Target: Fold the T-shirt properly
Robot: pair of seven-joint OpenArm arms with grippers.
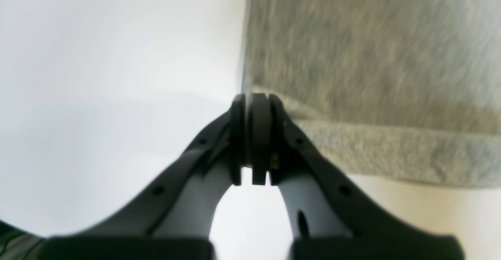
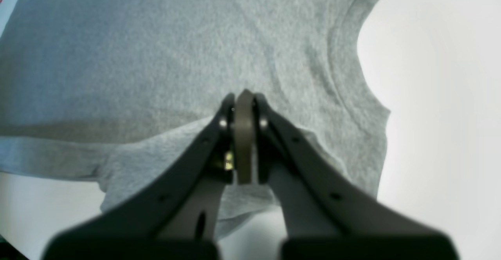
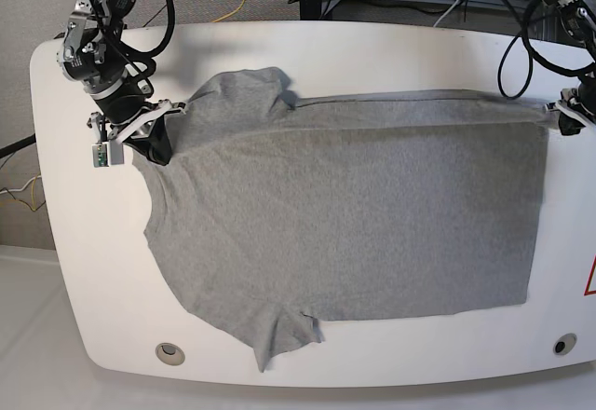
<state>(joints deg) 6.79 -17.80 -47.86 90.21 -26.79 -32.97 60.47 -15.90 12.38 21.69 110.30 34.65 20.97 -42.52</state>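
One heather-grey short-sleeved jersey T-shirt lies spread flat across one white rounded table; two black grippers hold it at its far edge. The right gripper has its jaws pinched together on cloth at the shoulder, with the curved neckline just to its right and a sleeve fold bunched behind it. The left gripper is likewise clamped tight on the hem corner, with the shirt body to its right and bare table to its left. Only the base view shows the whole garment, both sleeves and two round table holes; only the wrist views show the pinched fabric at each jaw, which the base view leaves too small to read.
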